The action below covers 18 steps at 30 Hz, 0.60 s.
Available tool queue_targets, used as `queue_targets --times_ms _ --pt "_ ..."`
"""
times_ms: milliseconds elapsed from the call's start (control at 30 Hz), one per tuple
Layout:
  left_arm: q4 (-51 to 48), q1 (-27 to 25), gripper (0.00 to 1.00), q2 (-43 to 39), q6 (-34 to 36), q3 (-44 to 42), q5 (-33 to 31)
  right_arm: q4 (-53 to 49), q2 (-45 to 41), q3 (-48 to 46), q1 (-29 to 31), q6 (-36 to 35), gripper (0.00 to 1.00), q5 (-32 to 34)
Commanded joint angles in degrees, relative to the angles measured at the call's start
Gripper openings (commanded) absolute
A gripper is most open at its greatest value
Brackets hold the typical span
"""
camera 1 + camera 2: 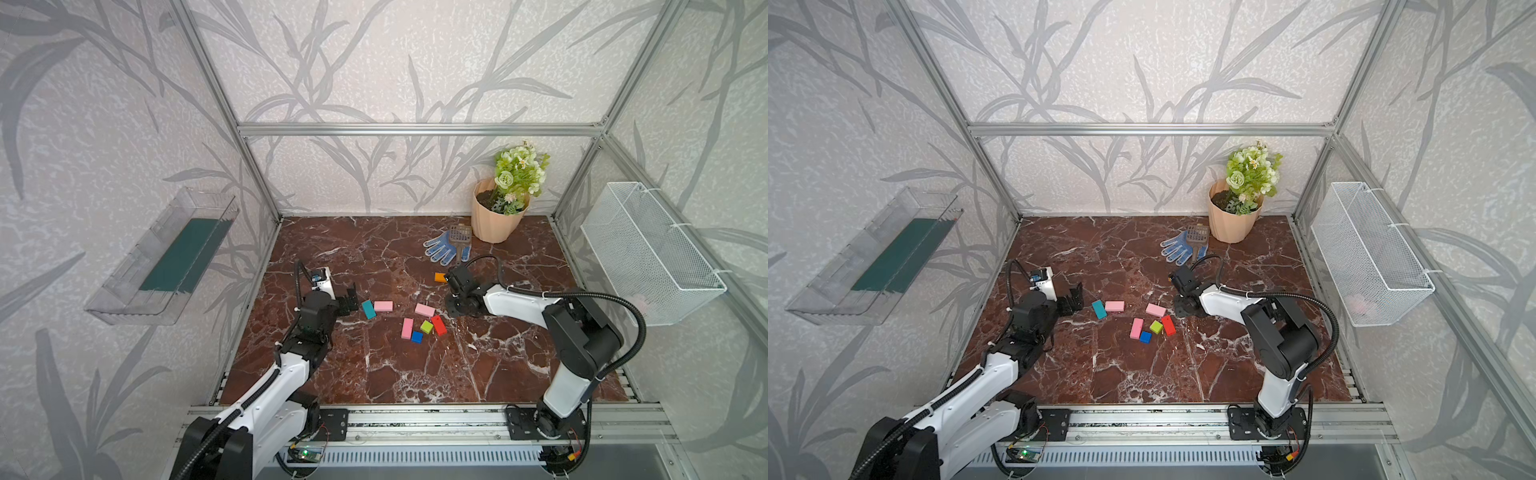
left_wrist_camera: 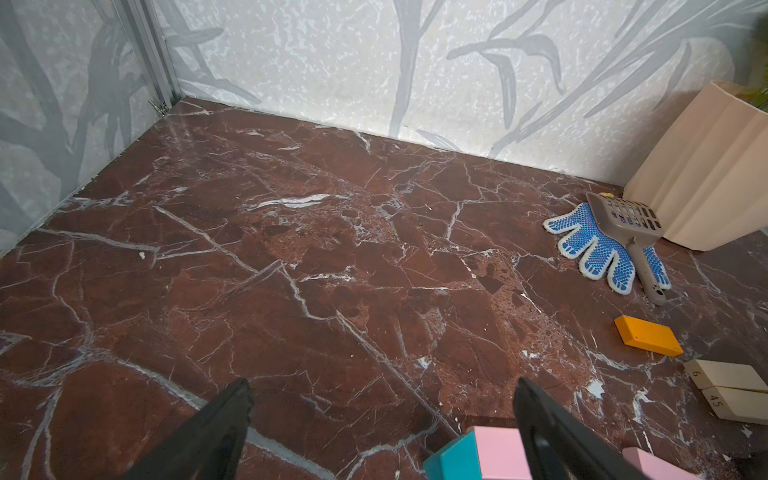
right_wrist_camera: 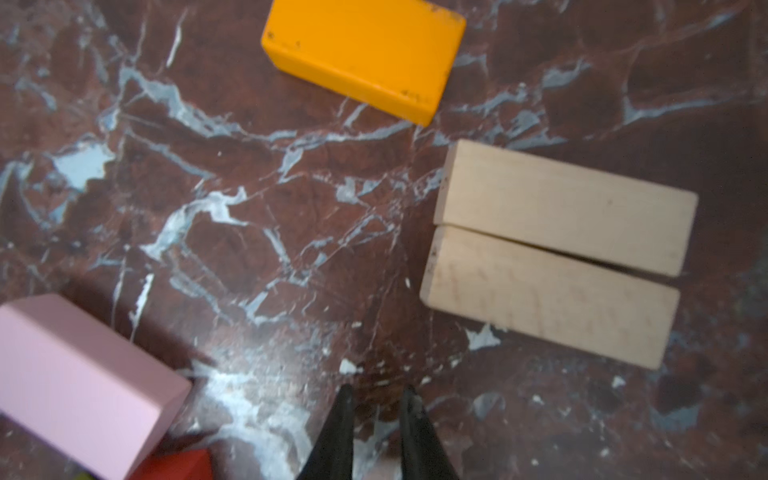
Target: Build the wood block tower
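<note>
on the marble floor [image 1: 415, 374] my right gripper [image 3: 376, 395], barely open, empty, hangs by two tan blocks [image 3: 565, 208]; left gripper [image 2: 382, 390] wide, empty. i might knock them apart.

Wood blocks [image 1: 424, 309] in front of glove [image 1: 442, 247]

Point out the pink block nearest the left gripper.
The pink block beside the teal block; the other two pink blocks lie farther right, near the red block.
</note>
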Motion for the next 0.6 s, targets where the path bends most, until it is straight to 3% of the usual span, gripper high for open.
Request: queue_targets --times_ms 0,100,300,567 --pt "0.64 -0.29 0.99 -0.54 0.12 -0.77 -0.42 -3.05 -6.29 -2.57 -0.49 2.13 0.22 4.17" --pt "0.64 -0.29 0.99 -0.75 0.21 -0.85 -0.21 -2.62 -10.95 -6.01 -2.27 3.89 0.22 5.52" --pt "0.59 -0.35 0.99 -1.89 0.03 -1.41 -0.6 1.71 -17.05 -11.76 -11.17 6.19 0.22 -0.62" --pt "0.64 -0.35 0.99 -1.03 0.12 -1.01 -0.6 3.89 -9.94 -7.85 -15.91 8.2 0.16 -6.39"
